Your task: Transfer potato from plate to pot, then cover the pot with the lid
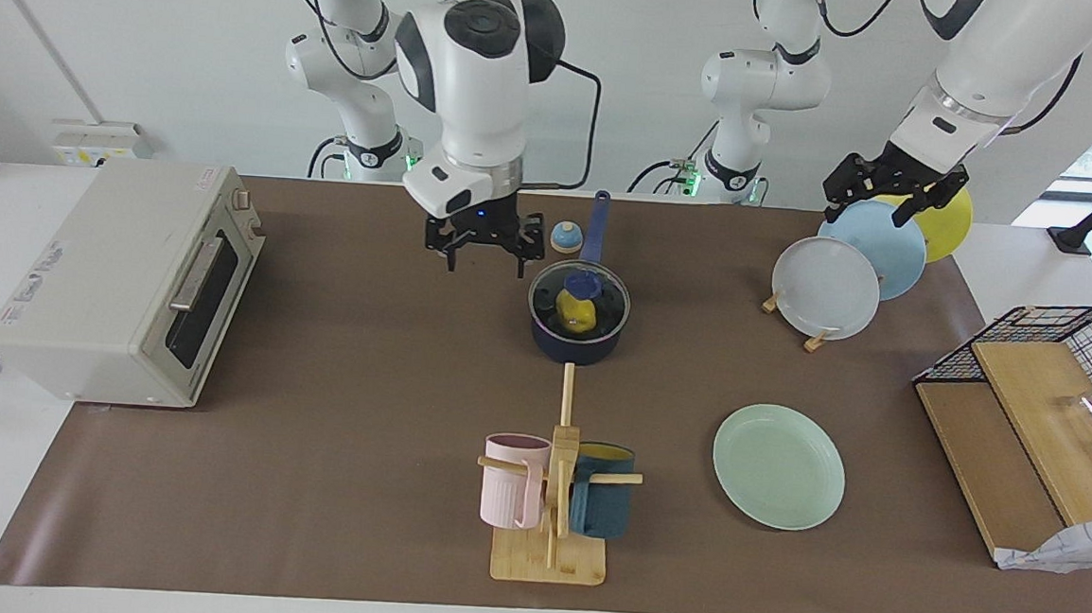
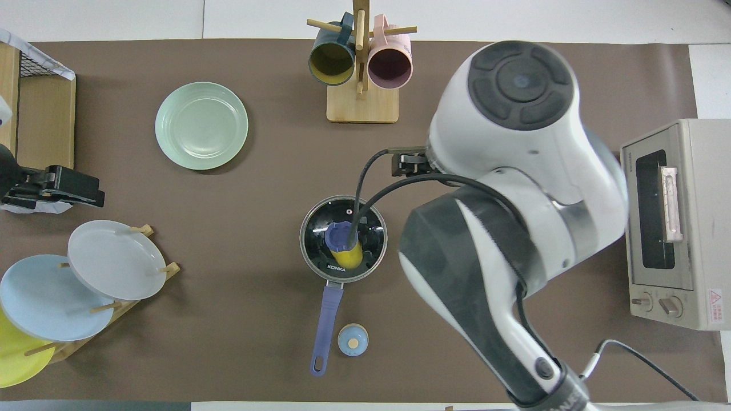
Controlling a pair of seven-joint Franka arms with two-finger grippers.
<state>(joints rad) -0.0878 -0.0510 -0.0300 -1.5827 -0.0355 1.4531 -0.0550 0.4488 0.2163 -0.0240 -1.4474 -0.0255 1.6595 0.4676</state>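
Lid sits on pot, potato inside. Right pincer released high off to pot's side; moves sideways away from pot, no knob snag. Left pincer released, waits over plate rack.

potato in pot, lid on pot

A brown mat carries pot, plate, toaster oven, mug stand.
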